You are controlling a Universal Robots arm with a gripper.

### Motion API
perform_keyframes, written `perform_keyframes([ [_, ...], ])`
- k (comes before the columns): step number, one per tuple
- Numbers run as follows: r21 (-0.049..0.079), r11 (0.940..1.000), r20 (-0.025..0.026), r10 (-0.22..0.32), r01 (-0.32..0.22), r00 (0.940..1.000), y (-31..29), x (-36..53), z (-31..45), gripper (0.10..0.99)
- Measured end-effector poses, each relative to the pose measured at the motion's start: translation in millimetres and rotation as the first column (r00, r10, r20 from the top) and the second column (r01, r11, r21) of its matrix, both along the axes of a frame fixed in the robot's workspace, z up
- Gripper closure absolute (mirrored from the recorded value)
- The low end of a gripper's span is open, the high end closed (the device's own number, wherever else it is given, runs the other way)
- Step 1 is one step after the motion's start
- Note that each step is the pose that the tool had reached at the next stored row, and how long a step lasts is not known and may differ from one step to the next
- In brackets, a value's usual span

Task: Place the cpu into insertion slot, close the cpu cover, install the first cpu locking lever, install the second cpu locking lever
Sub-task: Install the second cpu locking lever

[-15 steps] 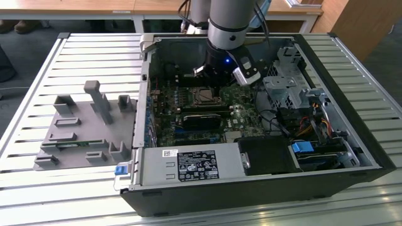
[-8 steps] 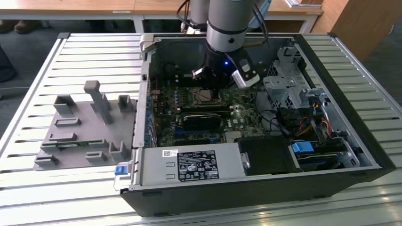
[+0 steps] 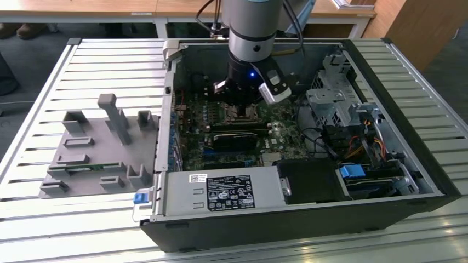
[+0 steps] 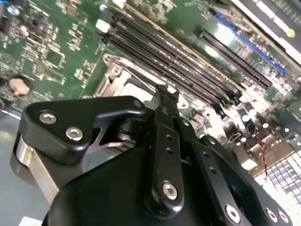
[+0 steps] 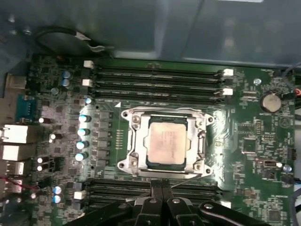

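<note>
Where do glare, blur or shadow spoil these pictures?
In the first wrist view, glare whitens the cpu top; in the second wrist view, the near hand looks soft and bright patches wash out the motherboard; in the exterior view, the case interior lies in shadow.

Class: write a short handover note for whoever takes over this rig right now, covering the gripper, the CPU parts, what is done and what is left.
Gripper: fingers together, holding nothing, beside the socket edge.
Cpu: seated flat in the insertion slot.
Cpu cover: its metal frame lies down around the chip.
Done: chip placed; cover appears closed.
Left: whether either locking lever is latched cannot be told from these views, so check both.
</note>
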State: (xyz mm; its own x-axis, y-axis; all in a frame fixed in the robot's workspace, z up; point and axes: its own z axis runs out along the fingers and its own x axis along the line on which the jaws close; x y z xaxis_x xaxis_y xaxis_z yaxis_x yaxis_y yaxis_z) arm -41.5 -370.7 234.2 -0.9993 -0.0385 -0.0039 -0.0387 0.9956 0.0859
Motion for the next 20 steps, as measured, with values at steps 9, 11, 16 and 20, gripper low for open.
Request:
perform_keyframes([
  [9,0.001,1.0,0.0,0.002,-0.002,1.0,0.0,-11.2,-13.6,0.98],
  [11,0.003,1.0,-0.0001,0.002,-0.002,1.0,-0.1,-11.3,-16.8,0.98],
  [16,0.029,0.9996,0.0,0.002,-0.002,1.0,-6.6,-16.4,-17.8,0.98],
  [20,0.043,0.9991,0.0001,0.002,-0.002,1.0,-9.8,-23.0,-18.2,0.98],
])
